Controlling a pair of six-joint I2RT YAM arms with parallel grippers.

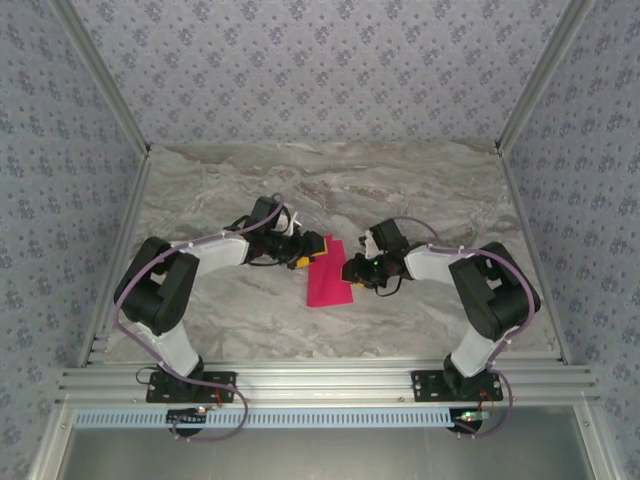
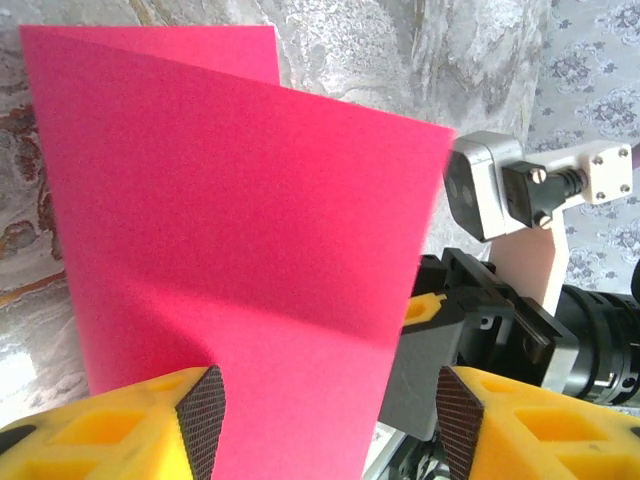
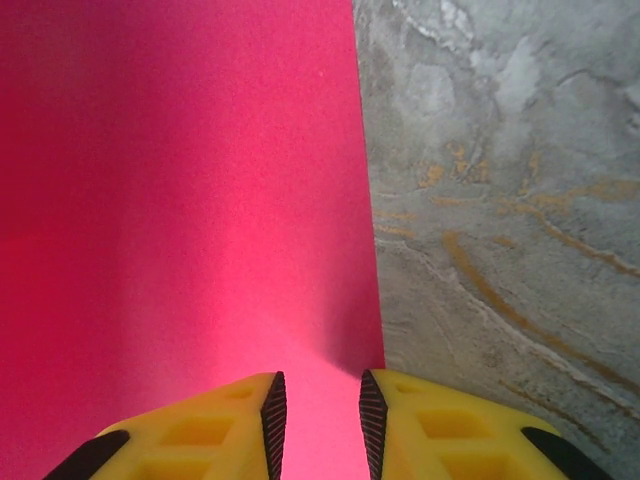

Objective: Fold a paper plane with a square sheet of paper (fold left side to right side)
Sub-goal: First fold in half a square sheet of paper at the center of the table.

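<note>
Magenta square sheet of paper [image 1: 330, 283] sits on the marble counter [image 1: 420, 190], folded in half, directly between the two claws. Left claw [image 2: 330, 425]: jaws wide apart, gripping nothing. The sheet's top flap stands tilted up just ahead of it, with the flap's lower part coming down between the pads [image 2: 203, 420]. Right claw [image 3: 317, 425]: jaws nearly closed, narrow gap visible. Sheet lies flat under and ahead of it, with the paper's edge running forward from the right-hand tip. Looks like nothing is pinched, but tip contact with the paper is hard to judge from this angle.
</note>
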